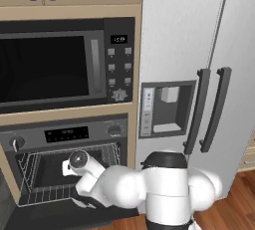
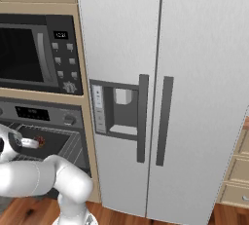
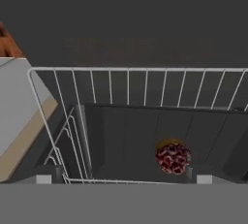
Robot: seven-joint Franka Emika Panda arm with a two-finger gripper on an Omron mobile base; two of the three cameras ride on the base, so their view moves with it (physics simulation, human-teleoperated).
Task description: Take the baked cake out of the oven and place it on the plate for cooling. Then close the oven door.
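The oven (image 1: 64,133) stands open under the microwave, with its wire rack (image 3: 128,86) inside. On the rack lies the baked cake (image 3: 173,157), small, round and dark reddish-brown; the right base view shows the cake (image 2: 40,142) just beyond my hand. My gripper (image 3: 123,177) is inside the oven and open, with nothing between its fingers. The cake lies close to the right fingertip (image 3: 199,175), apart from it. The oven door (image 1: 55,217) hangs down, open, below the cavity. The plate is out of view.
A black microwave (image 1: 50,67) sits above the oven. To the right stands a tall grey fridge (image 2: 160,73) with two dark handles and a dispenser. My arm (image 1: 124,186) reaches across the oven opening. Wood floor (image 2: 29,212) lies below.
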